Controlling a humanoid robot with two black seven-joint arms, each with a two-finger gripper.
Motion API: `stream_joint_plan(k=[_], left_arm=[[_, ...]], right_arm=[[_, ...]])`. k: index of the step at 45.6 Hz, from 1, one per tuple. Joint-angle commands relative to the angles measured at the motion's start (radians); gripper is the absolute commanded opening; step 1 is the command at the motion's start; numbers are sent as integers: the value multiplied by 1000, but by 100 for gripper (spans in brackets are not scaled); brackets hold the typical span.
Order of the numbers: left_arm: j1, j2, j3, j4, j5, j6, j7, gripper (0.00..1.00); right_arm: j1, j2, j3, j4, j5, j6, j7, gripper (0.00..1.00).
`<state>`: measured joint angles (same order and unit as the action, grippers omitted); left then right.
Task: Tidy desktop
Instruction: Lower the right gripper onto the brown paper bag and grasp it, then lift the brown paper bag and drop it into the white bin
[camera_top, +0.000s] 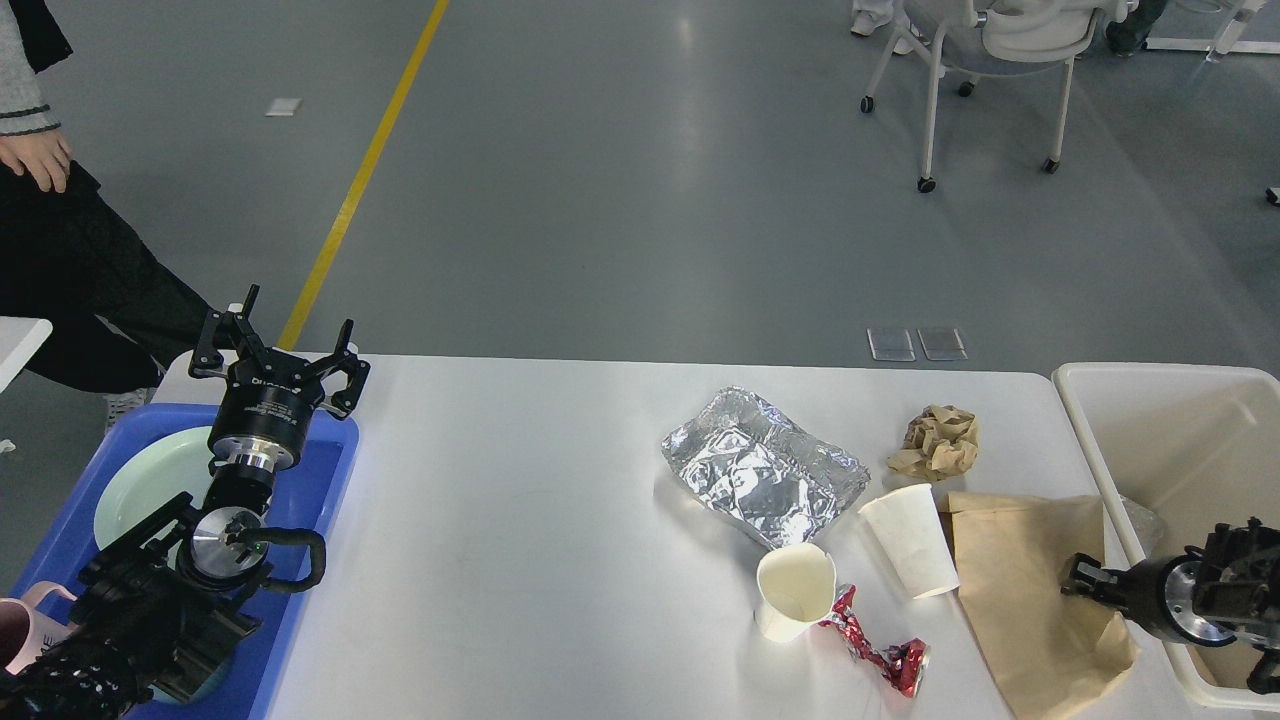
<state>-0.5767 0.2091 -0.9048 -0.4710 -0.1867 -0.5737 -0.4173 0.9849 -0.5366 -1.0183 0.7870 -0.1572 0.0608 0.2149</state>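
Observation:
The white desktop (520, 520) carries litter on its right half: a crushed foil tray (760, 475), a crumpled brown paper ball (935, 440), a white paper cup (905, 540) on its side, a second white paper cup (795, 590), a red crumpled wrapper (875, 645) and a flat brown paper bag (1030, 590). My left gripper (278, 345) is open and empty above the far edge of the blue tray (320, 480). My right gripper (1082, 578) is dark and seen small over the bag's right edge; its fingers cannot be told apart.
The blue tray holds a pale green plate (140, 490), and a pink cup (25, 625) sits at its near left. A cream bin (1180, 430) stands off the desktop's right end. A person (60, 250) stands at far left. A wheeled chair (1000, 60) stands on the floor beyond.

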Motion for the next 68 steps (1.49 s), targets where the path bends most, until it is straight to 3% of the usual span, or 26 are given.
stream_joint_plan(k=[1,22,29,35,39,45,58,68], left_arm=[[0,1,0,0,0,0,0,97],[0,0,0,0,1,0,0,97],[0,0,0,0,0,0,0,97],[0,1,0,0,1,0,0,97],[0,0,0,0,1,0,0,97],[0,1,0,0,0,0,0,97],[0,0,0,0,0,0,0,97],[0,1,1,0,0,0,0,97]], right_arm=[[3,-3,1,1,18,-10,0,0],[115,-117,-29,38,15,42,3,0],[332,-163,-109,63,10,183,12,0],[596,-169,-209,81,7,384,64,0],[751,-160,-223,113,-10,503,64,0],[964,-123,-223,242,-77,590,60,0],[1293,-8,-218,682,-139,593,49,0],[1255,17,-246,718,-139,472,15,0]])
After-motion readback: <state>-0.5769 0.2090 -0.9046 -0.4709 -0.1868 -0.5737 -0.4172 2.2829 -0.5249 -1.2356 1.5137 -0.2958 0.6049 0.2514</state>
